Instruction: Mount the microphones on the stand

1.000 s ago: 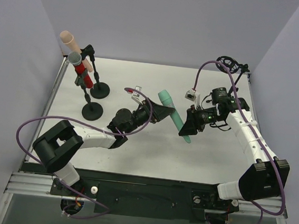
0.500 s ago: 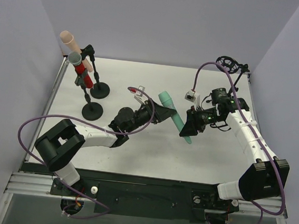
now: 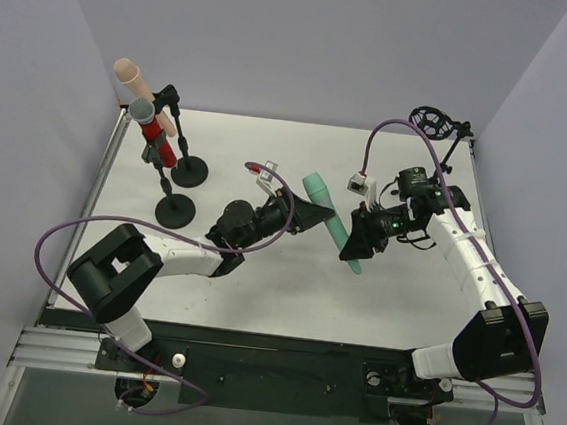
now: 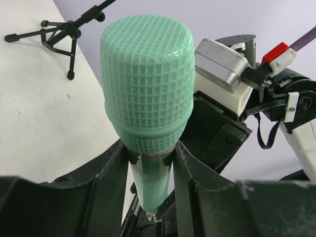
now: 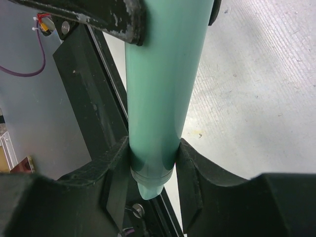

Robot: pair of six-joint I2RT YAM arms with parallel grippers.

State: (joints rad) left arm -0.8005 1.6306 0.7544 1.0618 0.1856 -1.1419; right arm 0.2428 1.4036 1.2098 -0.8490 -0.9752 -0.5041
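The teal-green microphone hangs tilted in the air over the table's middle, head toward the back. My left gripper is shut on its neck just under the mesh head. My right gripper is shut on the lower end of its handle, near the tail. The pale pink microphone and the glittery red microphone sit clipped in two black stands at the back left. In the wrist views the left gripper and right gripper each pinch the teal body.
Two round black stand bases stand left of centre. A black tripod stand with an empty clip is at the back right corner; it also shows in the left wrist view. Purple cables loop off both arms.
My left wrist has barely moved. My right arm has barely moved. The teal microphone stays in about the same place.
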